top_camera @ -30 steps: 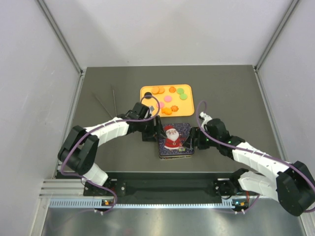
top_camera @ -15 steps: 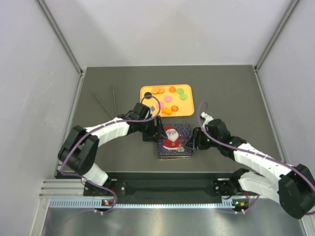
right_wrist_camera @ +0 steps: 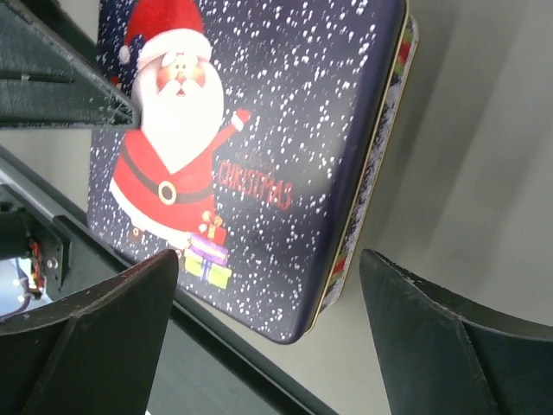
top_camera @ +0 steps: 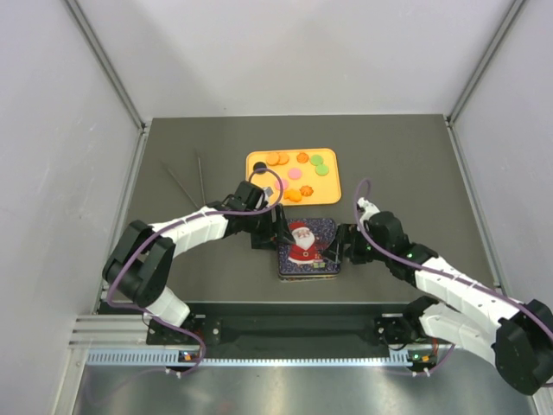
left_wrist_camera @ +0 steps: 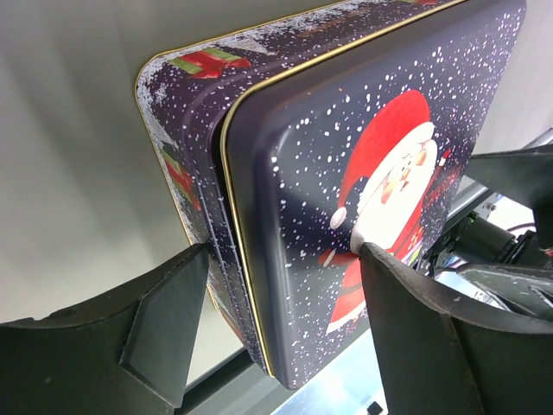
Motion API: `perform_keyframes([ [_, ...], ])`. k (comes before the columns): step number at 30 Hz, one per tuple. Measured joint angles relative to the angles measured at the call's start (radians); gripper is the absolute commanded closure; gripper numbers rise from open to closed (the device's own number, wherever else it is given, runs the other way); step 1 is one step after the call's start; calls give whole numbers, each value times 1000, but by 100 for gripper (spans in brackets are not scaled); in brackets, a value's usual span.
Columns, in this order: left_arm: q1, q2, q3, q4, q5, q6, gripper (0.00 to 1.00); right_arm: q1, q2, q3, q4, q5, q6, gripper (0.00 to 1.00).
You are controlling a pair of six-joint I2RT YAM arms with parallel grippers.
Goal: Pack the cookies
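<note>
The cookies lie on an orange tray at mid table: mostly orange discs, with green, pink and one black. In front of the tray stands a dark blue Santa tin, lid on; it also shows in the left wrist view and the right wrist view. My left gripper is open, its jaws straddling the tin's left edge. My right gripper is open at the tin's right edge, not touching it.
Two thin dark rods lie on the table left of the tray. Grey walls close in the table on three sides. A metal rail runs along the near edge by the arm bases.
My right gripper has drawn back slightly to the right, away from the tin. The left arm and the tin have not visibly moved.
</note>
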Motion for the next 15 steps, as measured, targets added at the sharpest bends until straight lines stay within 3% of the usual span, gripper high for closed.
perform_keyframes([
  [7, 0, 1, 0, 2, 3, 0, 25, 2, -50, -103, 7, -34, 54, 19],
  [15, -1, 5, 0, 9, 11, -1, 25, 3, -71, -142, 53, -72, 117, 31],
])
